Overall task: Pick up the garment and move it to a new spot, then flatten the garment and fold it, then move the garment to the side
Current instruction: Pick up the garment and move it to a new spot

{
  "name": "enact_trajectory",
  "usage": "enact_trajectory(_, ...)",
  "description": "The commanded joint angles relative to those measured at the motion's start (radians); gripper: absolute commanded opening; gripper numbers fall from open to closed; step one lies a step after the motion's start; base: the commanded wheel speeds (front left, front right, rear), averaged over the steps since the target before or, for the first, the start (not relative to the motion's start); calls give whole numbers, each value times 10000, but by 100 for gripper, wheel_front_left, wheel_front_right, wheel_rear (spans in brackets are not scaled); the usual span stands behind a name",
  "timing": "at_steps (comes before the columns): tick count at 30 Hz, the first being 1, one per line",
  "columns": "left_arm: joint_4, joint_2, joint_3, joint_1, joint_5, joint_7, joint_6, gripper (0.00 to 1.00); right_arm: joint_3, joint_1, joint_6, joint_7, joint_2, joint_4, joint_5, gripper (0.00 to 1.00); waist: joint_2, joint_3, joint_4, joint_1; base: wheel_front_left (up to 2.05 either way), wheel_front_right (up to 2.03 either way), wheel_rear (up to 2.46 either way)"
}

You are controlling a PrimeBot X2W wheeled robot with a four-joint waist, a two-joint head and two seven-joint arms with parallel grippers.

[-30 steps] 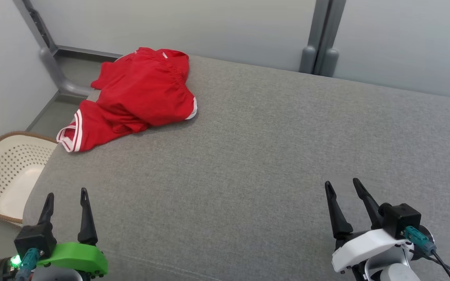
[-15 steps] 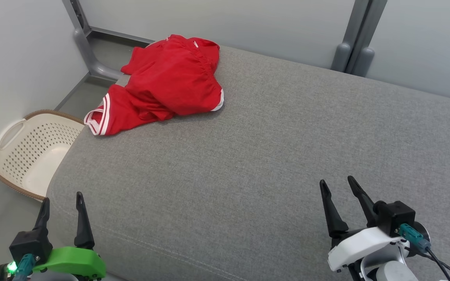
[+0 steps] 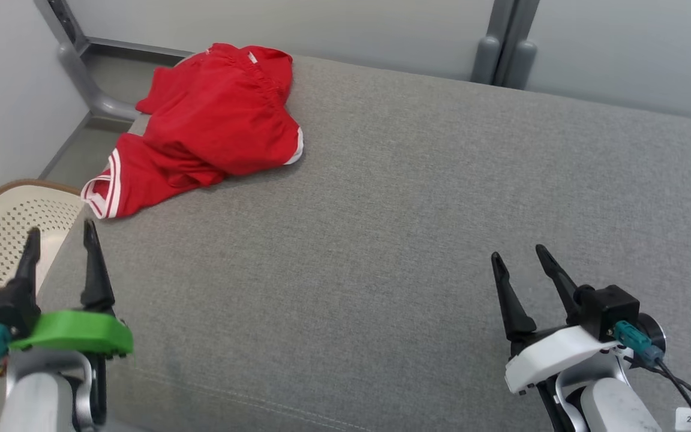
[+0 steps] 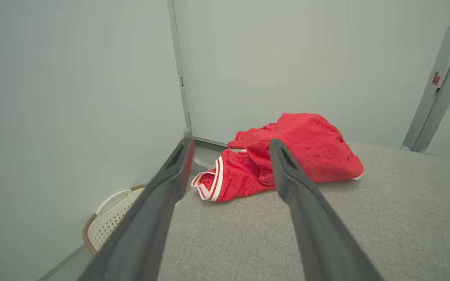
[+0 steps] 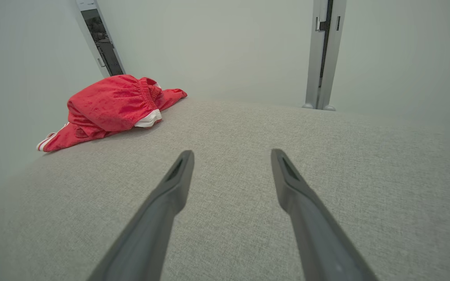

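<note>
Red white-trimmed garment (image 3: 213,120) crumpled upper left on grey fabric bench (image 3: 381,210).
Our left gripper (image 3: 60,228), right gripper (image 3: 517,252): jaws spread, empty.

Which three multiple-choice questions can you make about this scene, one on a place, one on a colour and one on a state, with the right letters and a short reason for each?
1. Where on the grey padded surface does the garment lie?
A. at its far left corner
B. in its middle
C. at its near right edge

2. What colour are the stripes on the garment's hem?
A. black
B. white
C. yellow

3. In what state is the left gripper?
A. shut on the garment
B. shut on nothing
C. open, holding nothing

Answers:
1 A: the garment lies crumpled at the far left corner.
2 B: white stripes edge the red cloth.
3 C: the left gripper's fingers stand apart, well short of the garment.
</note>
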Motion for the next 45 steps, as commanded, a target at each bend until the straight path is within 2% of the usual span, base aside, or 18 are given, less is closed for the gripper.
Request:
enact_trajectory(1, 93, 194, 76, -621, -138, 31, -139, 100, -68, -203, 4, 56, -105, -118, -115, 100, 0, 707, -729, 0, 0, 0, 0)
enact_trajectory(11, 786, 1260, 405, -4103, -631, 413, -770, 100, -720, -993, 3, 90, -416, -820, -371, 100, 0, 2775, -2658, 0, 0, 0, 0)
enact_trajectory(17, 1626, 1943, 591, -5752, -966, 895, -1016, 100, -1176, -1243, 3, -35, -435, -1115, -470, 100, 0, 3748, -3502, 0, 0, 0, 0)
enact_trajectory(27, 4003, 2538, 541, -6808, -1464, 2335, -1256, 100, -1340, -1495, 3, -248, -438, -1157, -471, 100, 0, 4288, -3918, 0, 0, 0, 0)
enact_trajectory(37, 6157, 2375, 427, -6920, -2128, 3536, -1429, 100, -1251, -1619, 3, -175, -463, -1131, -567, 100, 0, 4278, -3944, 0, 0, 0, 0)
enact_trajectory(38, 6284, 2360, 386, -6926, -2151, 3567, -1459, 73, -1247, -1612, 3, -171, -471, -1133, -569, 100, 0, 4267, -3949, 0, 0, 0, 0)
enact_trajectory(39, 6365, 2366, 398, -6973, -2206, 3437, -1456, 0, -1241, -1603, 3, -167, -484, -1130, -569, 100, 0, 4247, -3951, 0, 0, 0, 0)
enact_trajectory(45, 6758, 2562, 242, -7250, -2063, 2628, -1523, 0, -1203, -1507, 3, -174, -468, -1049, -575, 100, 0, 4034, -3911, 0, 0, 0, 0)
